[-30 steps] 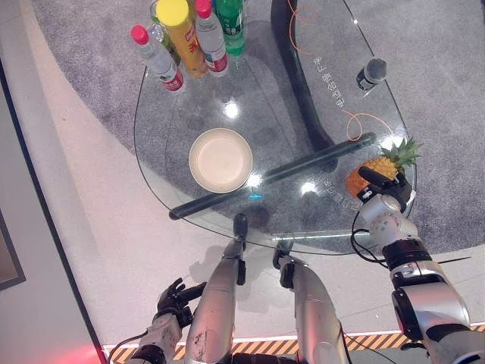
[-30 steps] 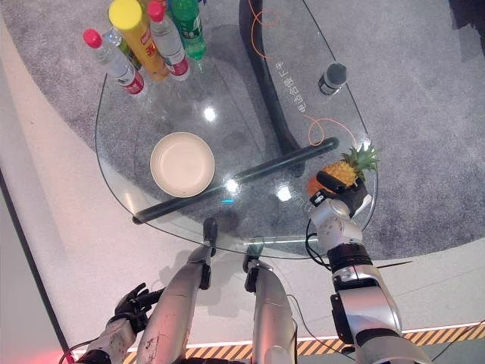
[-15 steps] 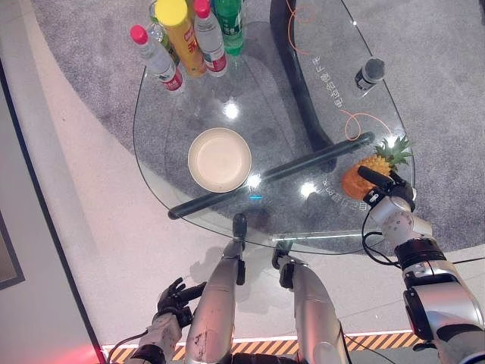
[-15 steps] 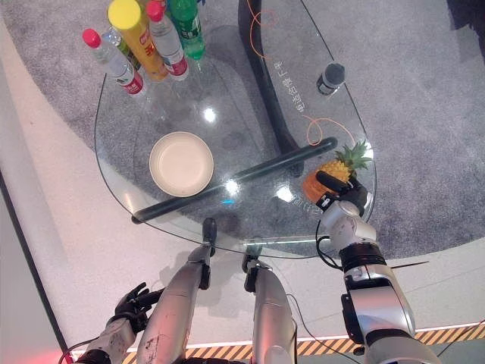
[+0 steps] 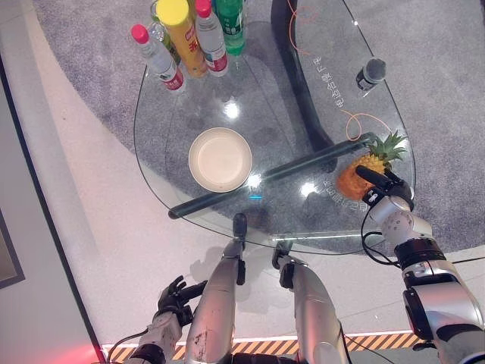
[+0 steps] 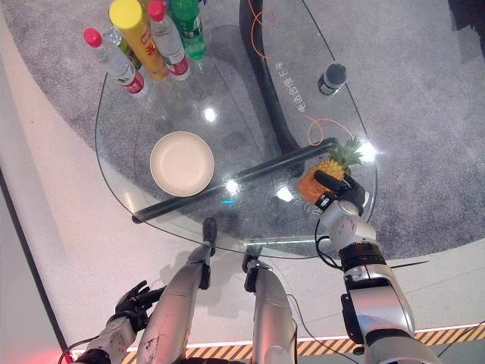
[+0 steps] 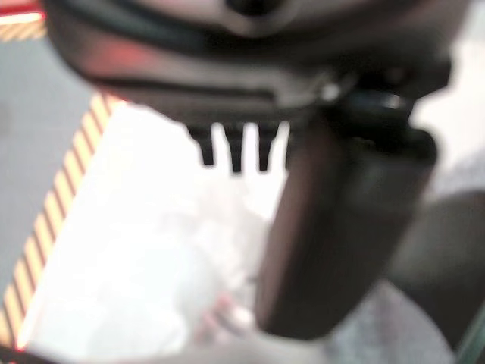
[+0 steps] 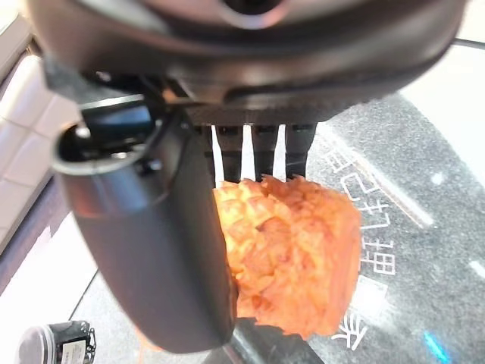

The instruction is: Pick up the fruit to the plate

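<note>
From the head views, your clear glass tabletop (image 5: 159,144) sits over grey carpet. The round cream plate (image 5: 220,159) lies mid-glass, well apart from the pineapple (image 5: 364,168) at the right edge. In the right wrist view, your right hand (image 8: 151,250) has its fingers (image 8: 261,148) and thumb clamped round the knobbly orange fruit. Left hand (image 5: 176,296) hangs low beside the tabletop, fingers relaxed.

My head stereo pair looks steeply down, sharing the glass worktop (image 5: 227,98) | left wrist camera: close, facing the floor | right wrist camera: close along its fingers (image 8: 258,148)
</note>
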Motion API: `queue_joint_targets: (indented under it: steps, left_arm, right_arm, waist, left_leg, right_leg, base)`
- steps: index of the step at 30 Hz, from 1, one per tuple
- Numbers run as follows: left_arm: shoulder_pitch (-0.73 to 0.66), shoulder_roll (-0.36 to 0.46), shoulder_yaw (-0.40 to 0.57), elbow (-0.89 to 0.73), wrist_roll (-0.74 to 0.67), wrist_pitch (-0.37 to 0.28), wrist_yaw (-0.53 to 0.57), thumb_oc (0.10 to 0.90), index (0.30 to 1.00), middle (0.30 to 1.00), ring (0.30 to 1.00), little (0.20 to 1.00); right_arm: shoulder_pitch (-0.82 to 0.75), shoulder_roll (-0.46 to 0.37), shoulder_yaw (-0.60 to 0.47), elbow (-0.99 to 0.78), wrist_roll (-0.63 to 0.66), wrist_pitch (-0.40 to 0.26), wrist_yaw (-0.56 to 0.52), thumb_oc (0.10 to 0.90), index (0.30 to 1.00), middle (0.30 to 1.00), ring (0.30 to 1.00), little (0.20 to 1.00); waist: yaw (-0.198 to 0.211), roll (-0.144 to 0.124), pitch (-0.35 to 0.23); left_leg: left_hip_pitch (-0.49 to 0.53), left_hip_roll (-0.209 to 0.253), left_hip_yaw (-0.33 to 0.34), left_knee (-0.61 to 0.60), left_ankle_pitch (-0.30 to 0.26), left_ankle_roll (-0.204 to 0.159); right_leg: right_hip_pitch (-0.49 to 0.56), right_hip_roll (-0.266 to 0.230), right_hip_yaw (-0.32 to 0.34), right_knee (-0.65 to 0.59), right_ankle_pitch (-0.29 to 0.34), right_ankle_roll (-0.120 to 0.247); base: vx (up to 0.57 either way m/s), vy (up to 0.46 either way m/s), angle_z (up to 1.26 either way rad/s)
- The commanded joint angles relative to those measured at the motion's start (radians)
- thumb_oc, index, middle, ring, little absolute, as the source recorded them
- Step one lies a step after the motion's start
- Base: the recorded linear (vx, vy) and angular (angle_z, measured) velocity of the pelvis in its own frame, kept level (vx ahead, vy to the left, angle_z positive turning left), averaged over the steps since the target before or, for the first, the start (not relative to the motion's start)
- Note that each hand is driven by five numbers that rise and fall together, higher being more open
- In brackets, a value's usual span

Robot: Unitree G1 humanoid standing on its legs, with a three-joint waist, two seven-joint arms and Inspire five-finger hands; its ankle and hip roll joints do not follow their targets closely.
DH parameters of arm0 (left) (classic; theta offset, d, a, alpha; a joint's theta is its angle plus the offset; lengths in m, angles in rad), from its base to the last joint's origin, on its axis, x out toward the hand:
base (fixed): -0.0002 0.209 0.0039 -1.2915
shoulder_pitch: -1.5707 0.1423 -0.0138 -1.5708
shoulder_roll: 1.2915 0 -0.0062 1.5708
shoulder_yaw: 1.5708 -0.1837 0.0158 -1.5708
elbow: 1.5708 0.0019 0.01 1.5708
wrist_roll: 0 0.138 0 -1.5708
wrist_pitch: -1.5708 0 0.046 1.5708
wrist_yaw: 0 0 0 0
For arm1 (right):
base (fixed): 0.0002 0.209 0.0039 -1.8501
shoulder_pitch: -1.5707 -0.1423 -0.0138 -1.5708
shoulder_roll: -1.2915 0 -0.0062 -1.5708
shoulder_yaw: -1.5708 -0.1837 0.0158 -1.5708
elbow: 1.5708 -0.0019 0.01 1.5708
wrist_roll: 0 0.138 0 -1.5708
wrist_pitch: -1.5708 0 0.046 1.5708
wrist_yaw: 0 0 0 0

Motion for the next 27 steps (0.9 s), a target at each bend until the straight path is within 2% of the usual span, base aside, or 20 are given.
queue_joint_targets:
  steps: [1,6,14,21,27]
  left_arm:
    - [0.067,-0.013,-0.032,-0.009,-0.024,-0.012,-0.001,0.800,0.900,0.900,0.900,0.900]
    - [0.071,-0.013,-0.027,-0.011,-0.025,-0.016,0.000,0.800,0.900,0.900,0.900,0.900]
    - [0.084,-0.013,0.002,-0.021,-0.036,-0.028,0.013,0.800,0.900,0.900,0.900,0.900]
    - [0.094,-0.022,0.018,-0.034,-0.044,-0.033,0.024,0.800,0.900,0.900,0.900,0.900]
    - [0.100,-0.027,0.030,-0.032,-0.055,-0.043,0.030,0.800,0.900,0.900,0.900,0.900]
  right_arm:
    - [-0.015,0.044,0.040,-0.077,0.061,0.021,0.085,0.100,0.300,0.300,0.300,0.200]
    - [-0.008,0.049,0.035,-0.112,0.085,-0.026,0.143,0.100,0.300,0.300,0.300,0.200]
    - [0.059,0.104,0.025,-0.325,0.078,-0.116,0.242,0.100,0.300,0.300,0.300,0.200]
    - [0.103,0.134,0.008,-0.492,0.053,-0.162,0.294,0.100,0.300,0.300,0.300,0.200]
    - [0.114,0.148,0.000,-0.562,0.054,-0.179,0.329,0.100,0.300,0.300,0.300,0.200]
  waist:
    - [0.028,0.003,-0.019]
    - [0.027,0.004,-0.019]
    - [0.014,-0.002,-0.019]
    - [0.001,-0.006,-0.019]
    - [-0.003,-0.009,-0.019]
  left_leg:
    - [0.011,-0.052,-0.009,0.122,-0.103,0.057]
    - [0.024,-0.051,-0.008,0.115,-0.103,0.057]
    - [0.065,-0.044,0.005,0.095,-0.098,0.054]
    - [0.116,-0.034,0.020,0.080,-0.095,0.052]
    - [0.153,-0.027,0.029,0.071,-0.094,0.051]
  right_leg:
    - [0.024,-0.035,-0.054,-0.166,0.235,0.047]
    - [0.035,-0.033,-0.054,-0.165,0.229,0.047]
    - [0.066,-0.031,-0.057,-0.167,0.218,0.048]
    - [0.110,-0.032,-0.062,-0.164,0.204,0.048]
    - [0.144,-0.033,-0.068,-0.165,0.196,0.047]
  base:
    - [0.00,0.000,0.00]
    - [0.00,0.000,0.00]
    - [0.00,0.000,0.00]
    - [0.00,0.000,0.00]
    - [0.00,0.000,0.00]
